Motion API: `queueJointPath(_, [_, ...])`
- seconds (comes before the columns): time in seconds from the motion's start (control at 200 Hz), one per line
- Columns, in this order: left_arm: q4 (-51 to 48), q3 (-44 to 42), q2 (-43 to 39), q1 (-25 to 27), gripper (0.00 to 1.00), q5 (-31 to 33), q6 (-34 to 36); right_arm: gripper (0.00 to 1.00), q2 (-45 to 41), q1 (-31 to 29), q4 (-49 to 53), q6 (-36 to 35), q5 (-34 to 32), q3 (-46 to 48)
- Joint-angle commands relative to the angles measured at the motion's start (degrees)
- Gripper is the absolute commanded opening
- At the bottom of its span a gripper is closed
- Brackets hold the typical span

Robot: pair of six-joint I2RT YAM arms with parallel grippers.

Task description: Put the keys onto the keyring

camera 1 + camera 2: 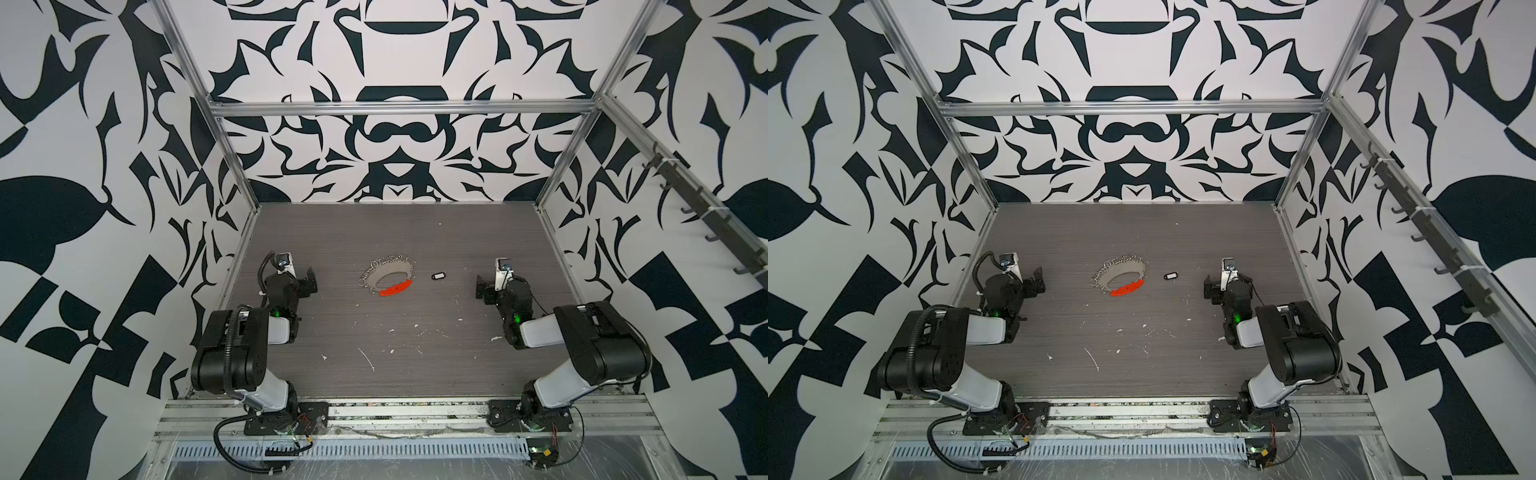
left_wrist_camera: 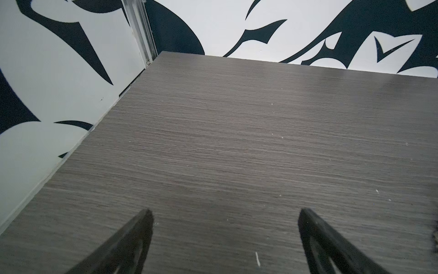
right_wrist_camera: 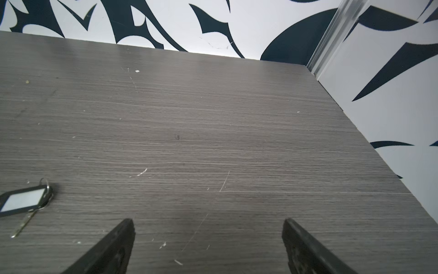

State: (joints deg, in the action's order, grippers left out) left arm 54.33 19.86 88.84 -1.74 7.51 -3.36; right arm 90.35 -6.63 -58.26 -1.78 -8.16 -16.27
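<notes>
The keyring (image 1: 379, 277) (image 1: 1115, 277), a big silver-grey oval loop fringed with small split rings and closed by an orange-red segment, lies flat mid-table in both top views. To its right, apart from it, lie the keys (image 1: 437, 276) (image 1: 1170, 275): a small black tag with a white window. The right wrist view shows the keys (image 3: 22, 200) with a small ring and a thin metal key. My left gripper (image 1: 309, 280) (image 1: 1038, 280) (image 2: 224, 213) is open over bare table, left of the keyring. My right gripper (image 1: 482, 286) (image 1: 1209, 286) (image 3: 208, 221) is open, right of the keys, holding nothing.
The grey wood-grain table (image 1: 415, 332) carries white flecks and scratches toward the front. Black-and-white patterned walls and aluminium frame posts (image 1: 232, 149) close in the left, right and back sides. A rail of dark hooks (image 1: 702, 208) runs along the right wall.
</notes>
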Motion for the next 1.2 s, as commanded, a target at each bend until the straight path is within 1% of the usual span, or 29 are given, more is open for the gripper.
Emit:
queueJointPath(0.0, [0.08,0.01,-0.36,-0.06,0.99,-0.04,-0.03,1.00,-0.70,-0.27,0.70,-0.42,0.00,-2.03])
queueJointPath(0.14, [-0.07,0.03,-0.38,-0.11,1.00,-0.07,-0.07,1.00,-0.71,-0.22,0.17,-0.24,-0.88,-1.74])
queueJointPath(0.795, [-0.20,0.02,-0.35,-0.05,0.99,-0.04,-0.11,1.00,-0.72,-0.19,0.70,-0.38,-0.36,-2.01])
queueJointPath(0.895, [1.68,-0.85,-1.14,0.06,0.99,-0.28,-0.03,1.00,-0.70,-0.25,0.69,-0.34,-0.32,-1.99])
queueJointPath(0.935, [1.81,-1.42,-2.86,0.06,0.99,-0.19,-0.22,1.00,-0.78,-0.24,0.69,0.07,-1.93,-1.94])
queueJointPath(0.95, [0.82,-1.35,-3.99,0.19,0.99,-0.13,-0.13,1.00,-0.81,-0.22,0.32,0.74,-2.32,-1.81])
queueJointPath(0.98, [-2.92,-0.75,-7.18,1.02,0.99,0.44,0.26,1.00,-1.36,-0.42,-0.94,1.23,-6.00,-1.04])
queueJointPath(1.0, [-7.89,0.19,-9.77,1.81,1.00,0.76,0.67,1.00,-2.19,-0.98,-1.61,1.31,-8.05,-0.48])
queueJointPath(1.035, [-18.22,3.13,-14.53,3.61,0.99,2.03,0.65,1.00,-4.73,-2.95,-1.96,0.64,-13.70,0.50])
queueJointPath(1.075, [-30.20,7.77,-19.85,6.40,0.99,3.76,-1.15,1.00,-8.91,-5.33,1.39,-0.46,-19.46,0.36])
queueJointPath(1.11, [-38.00,11.60,-22.44,8.37,0.99,4.81,-4.50,1.00,-13.27,-6.86,7.68,-1.38,-20.95,-1.41])
queueJointPath(1.14, [-42.74,14.41,-23.88,9.71,1.00,5.07,-8.55,1.00,-16.82,-7.52,14.25,-0.96,-21.09,-4.20])
queueJointPath(1.18, [-48.94,17.52,-25.17,10.99,1.00,3.42,-13.88,1.00,-20.66,-7.78,28.47,3.51,-21.12,-9.65])
queueJointPath(1.195, [-50.22,18.48,-25.40,11.31,1.00,2.64,-16.09,1.00,-21.74,-7.78,33.88,7.14,-21.34,-11.91])
